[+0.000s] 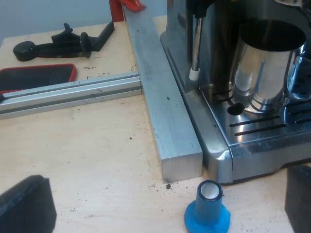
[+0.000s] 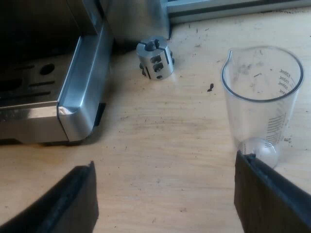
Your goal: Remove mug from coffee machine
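Left gripper point(image 1: 163, 204) hangs wide open, empty, short of the espresso machine point(image 1: 218, 155); the mug point(image 1: 265, 68) stands far in on its drip tray point(image 1: 262, 128), steam wand point(image 1: 196, 43) just beside it; going in, I reckon a finger could clip the blue tamper point(image 1: 209, 211) near the tray's corner, or the wand; the shiny mug might slip. Right gripper point(image 2: 167, 194) open too, one finger right by the measuring glass point(image 2: 262, 97); any swing could topple it.

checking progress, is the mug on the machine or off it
On: the mug stands upright on the machine's drip tray.
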Controlling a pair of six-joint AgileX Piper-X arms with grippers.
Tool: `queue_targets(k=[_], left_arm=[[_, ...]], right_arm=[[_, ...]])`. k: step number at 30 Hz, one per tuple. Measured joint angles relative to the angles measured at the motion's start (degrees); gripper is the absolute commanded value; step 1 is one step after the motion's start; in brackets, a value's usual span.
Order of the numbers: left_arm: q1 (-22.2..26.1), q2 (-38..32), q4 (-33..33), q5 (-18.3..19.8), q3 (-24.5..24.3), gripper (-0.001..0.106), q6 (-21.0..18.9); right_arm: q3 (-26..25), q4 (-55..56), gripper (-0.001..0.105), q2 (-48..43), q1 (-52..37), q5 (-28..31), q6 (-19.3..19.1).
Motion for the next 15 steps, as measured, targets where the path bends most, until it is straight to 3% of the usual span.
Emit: queue_targets(k=[9,12,15], left_arm=[[0.00,0.00,0.00,0.48,0.00,0.099,0.00],[0.00,0.00,0.00,4.98,-0.84,0.099,0.00],[0.00,0.00,0.00,6.12,-2.10,0.099,0.00]], right_arm=[[-0.40,0.00,0.062,0.00,0.00,0.00,0.28],[-2.32,0.20,0.062,0.49,0.00,0.00,0.37],[-5.39,0.33,0.062,3.28,1.02,-0.21,0.37]])
